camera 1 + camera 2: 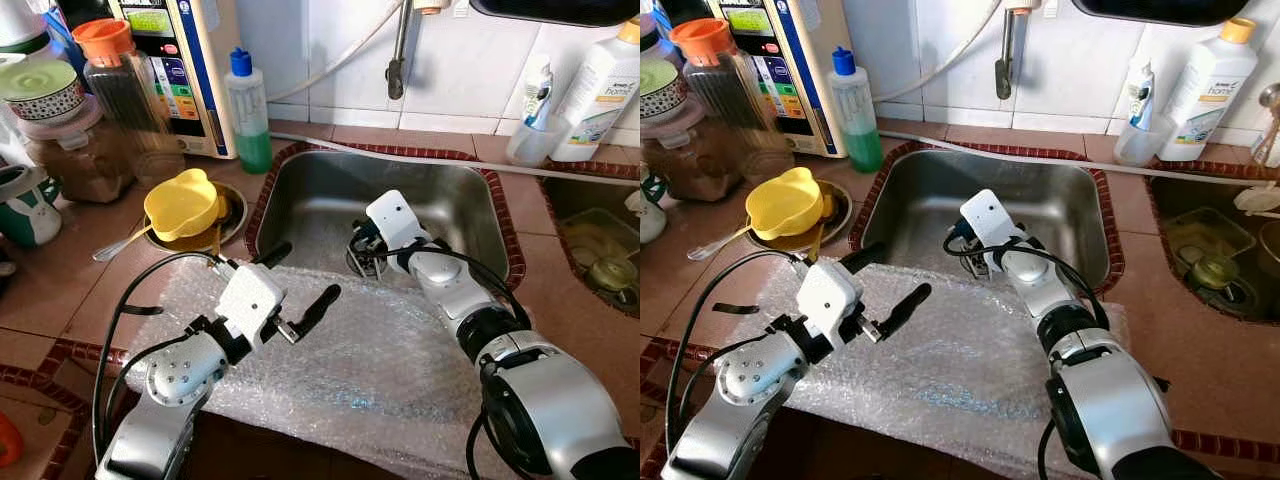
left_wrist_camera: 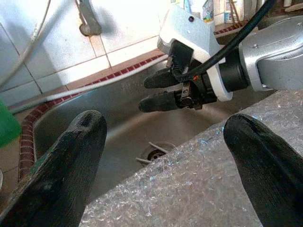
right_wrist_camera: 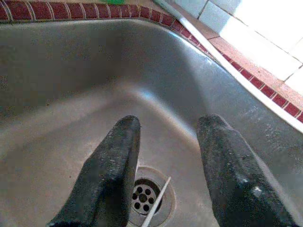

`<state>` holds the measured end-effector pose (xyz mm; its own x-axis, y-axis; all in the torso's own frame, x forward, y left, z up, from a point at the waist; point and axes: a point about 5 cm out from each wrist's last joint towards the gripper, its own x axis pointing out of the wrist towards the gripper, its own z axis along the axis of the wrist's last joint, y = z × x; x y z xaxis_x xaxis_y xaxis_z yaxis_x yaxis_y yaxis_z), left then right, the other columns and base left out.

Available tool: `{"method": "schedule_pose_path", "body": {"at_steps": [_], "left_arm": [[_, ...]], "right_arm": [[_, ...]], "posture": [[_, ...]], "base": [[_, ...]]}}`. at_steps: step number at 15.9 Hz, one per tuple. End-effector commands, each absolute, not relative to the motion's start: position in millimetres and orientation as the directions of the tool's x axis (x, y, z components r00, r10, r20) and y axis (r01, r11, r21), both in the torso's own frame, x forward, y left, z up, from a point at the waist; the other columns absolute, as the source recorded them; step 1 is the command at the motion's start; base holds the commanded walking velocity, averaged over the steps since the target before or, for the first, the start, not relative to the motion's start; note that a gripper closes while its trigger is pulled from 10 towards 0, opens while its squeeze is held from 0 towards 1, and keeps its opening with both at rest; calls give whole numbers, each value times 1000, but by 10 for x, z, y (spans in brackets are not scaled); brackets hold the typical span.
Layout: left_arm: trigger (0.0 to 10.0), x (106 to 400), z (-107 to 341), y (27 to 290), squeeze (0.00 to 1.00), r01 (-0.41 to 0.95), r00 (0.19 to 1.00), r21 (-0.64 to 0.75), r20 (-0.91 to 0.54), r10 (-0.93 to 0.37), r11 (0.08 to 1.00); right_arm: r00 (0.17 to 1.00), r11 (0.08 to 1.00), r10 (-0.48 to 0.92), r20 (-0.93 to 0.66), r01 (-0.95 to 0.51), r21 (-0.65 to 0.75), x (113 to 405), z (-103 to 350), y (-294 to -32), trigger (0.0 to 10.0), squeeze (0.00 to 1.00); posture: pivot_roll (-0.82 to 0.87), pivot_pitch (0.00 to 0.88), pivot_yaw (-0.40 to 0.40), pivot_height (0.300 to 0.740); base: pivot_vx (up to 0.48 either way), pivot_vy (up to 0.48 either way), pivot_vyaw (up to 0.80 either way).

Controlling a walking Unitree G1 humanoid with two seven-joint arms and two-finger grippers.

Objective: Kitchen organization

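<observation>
Sink [image 1: 470, 205]: brushed steel basin, thin sticks lying across the round drain [image 3: 144, 196].
Right gripper [image 3: 168, 165]: inside the basin above the drain, fingers apart, empty.
Left gripper [image 1: 297, 283]: spread wide over crinkled bubble wrap [image 1: 380, 370].
Counter [image 1: 70, 290]: terracotta tile, white-tiled wall behind.

I hold my silver left arm bent low, its black two-fingered left tool [image 1: 300, 280] spread wide and pointing forward and to the right. My silver right arm reaches ahead and angles downward, its black two-fingered right tool [image 2: 163, 90] parted, fingers [image 3: 109, 170] gripping nothing.
</observation>
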<state>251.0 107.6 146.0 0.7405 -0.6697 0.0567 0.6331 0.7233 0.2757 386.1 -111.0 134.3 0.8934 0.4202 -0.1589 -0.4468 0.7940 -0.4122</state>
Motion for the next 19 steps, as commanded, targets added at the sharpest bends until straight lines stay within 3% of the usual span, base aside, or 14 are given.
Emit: {"method": "schedule_pose_path", "body": {"at_steps": [1, 3, 7, 10, 16, 19], "left_arm": [[10000, 2536, 1453, 1090, 1000, 625, 748, 292, 43, -663, 724], [10000, 2588, 1470, 1139, 1000, 577, 782, 320, 49, -622, 751], [10000, 2791, 1501, 1384, 1000, 425, 881, 337, 60, -470, 840], [10000, 2978, 1557, 1578, 1000, 349, 911, 368, 81, -404, 862], [10000, 3292, 1603, 1926, 1000, 191, 963, 430, 92, -253, 882], [10000, 3428, 1558, 2149, 1000, 143, 983, 530, 23, -182, 836]], "right_arm": [[897, 807, 422, -133, -439, -396, 3864, 1366, -1136, 10000, 1000], [903, 836, 422, -75, -420, -353, 3883, 1448, -1136, 10000, 1000], [882, 886, 458, 111, -444, -133, 3867, 1637, -1019, 10000, 1000], [848, 878, 468, 248, -478, -20, 3704, 1716, -832, 10000, 1000], [825, 860, 488, 286, -510, 3, 3318, 1743, -829, 10000, 1000], [787, 817, 553, 274, -576, 5, 3096, 1837, -786, 10000, 1000]], "posture": [[169, 63, 62, 740], [169, 63, 62, 740], [144, 53, 73, 740], [104, 37, 73, 740], [37, 8, 81, 740], [22, 7, 85, 740]], "base": [[0, 0, 0], [0, 0, 0], [0, 0, 0], [0, 0, 0], [0, 0, 0], [0, 0, 0]]}}
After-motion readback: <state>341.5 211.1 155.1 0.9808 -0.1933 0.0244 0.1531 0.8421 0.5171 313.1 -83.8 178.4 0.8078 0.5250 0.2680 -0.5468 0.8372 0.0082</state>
